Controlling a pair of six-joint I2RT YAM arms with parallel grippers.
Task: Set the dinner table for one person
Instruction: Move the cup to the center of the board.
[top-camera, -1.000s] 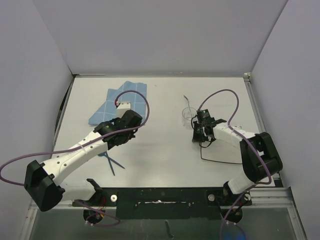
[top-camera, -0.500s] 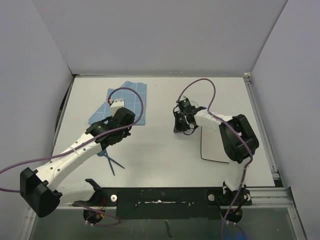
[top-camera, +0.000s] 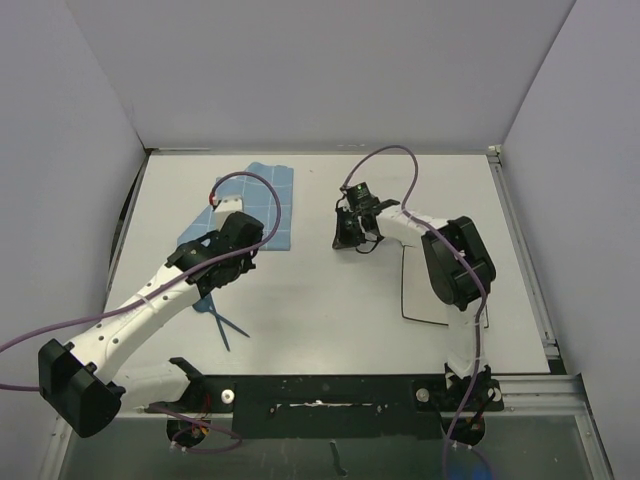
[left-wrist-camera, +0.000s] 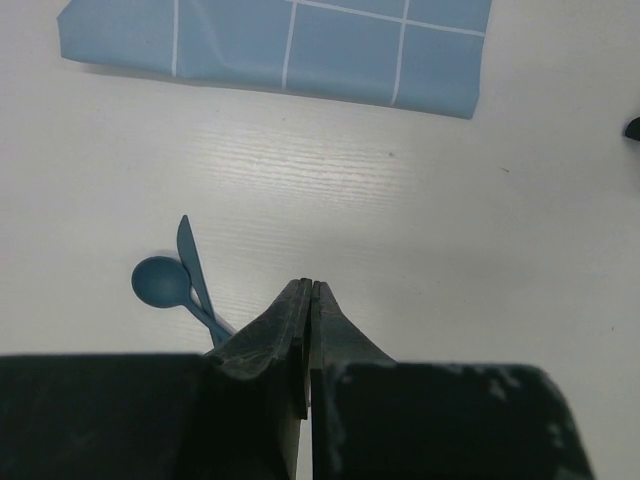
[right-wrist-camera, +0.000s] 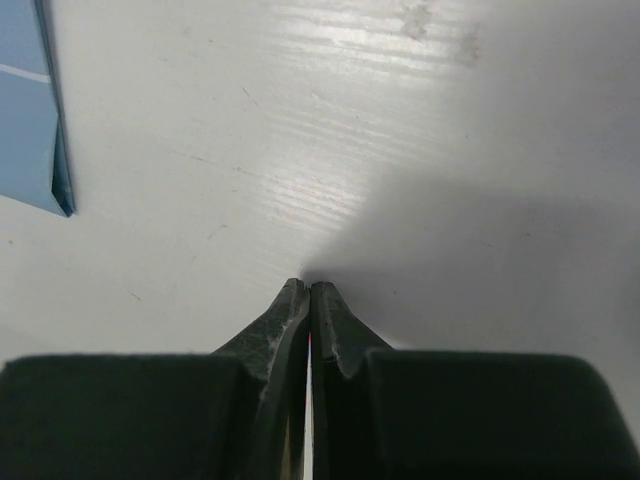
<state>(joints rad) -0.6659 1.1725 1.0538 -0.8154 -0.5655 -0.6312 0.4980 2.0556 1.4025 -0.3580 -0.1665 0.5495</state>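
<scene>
Status: early, nothing laid out yet. The table (top-camera: 320, 290) fills the workspace under both arms, with its black rail (top-camera: 330, 395) along the near edge by the bases.

- Left jaws: pressed fully together, holding nothing, hanging over bare table between the blue mat (left-wrist-camera: 300, 45) and the cutlery.
- Right jaws: also fully closed and empty, above bare table near the middle. The mat's corner (right-wrist-camera: 25, 110) is just off to their left.
- The spoon (left-wrist-camera: 160, 282) and what looks like a knife (left-wrist-camera: 190, 255) lie flat and touching, handles crossed, near the left arm (top-camera: 150, 305) on its near side.
- The mat sits askew at the far left, with nothing on it.

My read is that both arms are in transit with no pick started. The next move needs one set of jaws opened and brought low. Either go for the mat's edge to square it up, or for a cutlery handle. The crossed handles mean a pinch may drag both pieces. Flat cutlery also leaves little to grip.

Room:
- The centre and near-right are mostly bare.
- A thin black line (top-camera: 402, 290) runs on the table under the right arm (top-camera: 455, 265). I can't tell what it is, so avoid snagging it.
- Walls close in on the left, far and right sides, and the mat lies close to the far-left edge, so reach there is tight.
</scene>
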